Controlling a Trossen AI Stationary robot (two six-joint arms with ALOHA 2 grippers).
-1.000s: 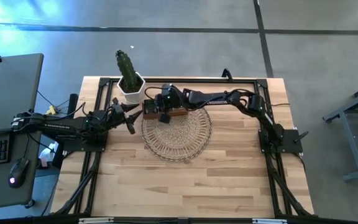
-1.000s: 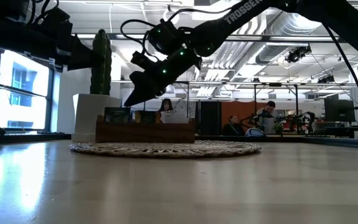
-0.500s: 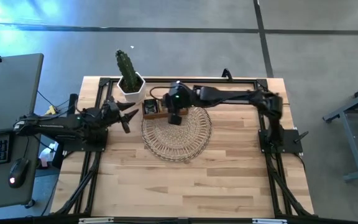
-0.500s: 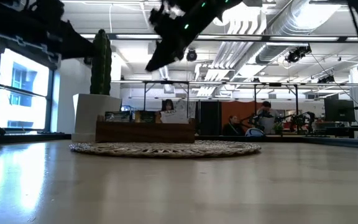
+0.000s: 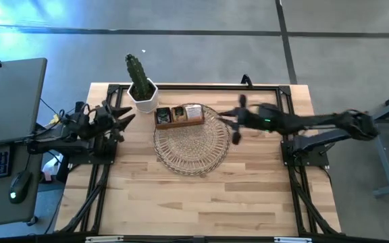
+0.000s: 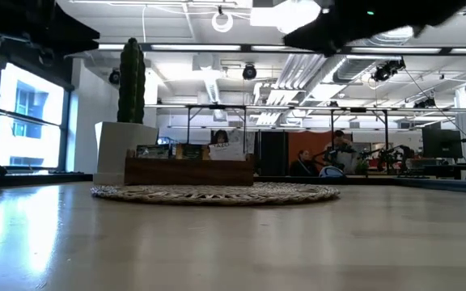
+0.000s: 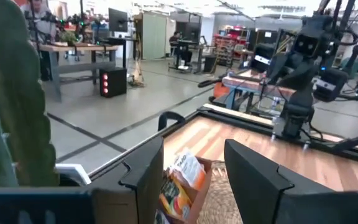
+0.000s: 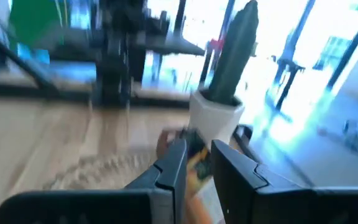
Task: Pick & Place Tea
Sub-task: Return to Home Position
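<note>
Right tool (image 5: 237,125) hangs empty, fingers parted, above the right edge of the wicker mat (image 5: 192,148), left tool (image 5: 122,116) open near the cactus (image 5: 136,71), likely since the tea sachets (image 5: 193,112) sit in the wooden organizer (image 5: 179,124).

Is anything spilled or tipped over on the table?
Nothing stands out. The tea sachets sit inside the wooden box at the far edge of the wicker mat. The cactus pot stands upright, and I see no sachet lying loose.
</note>
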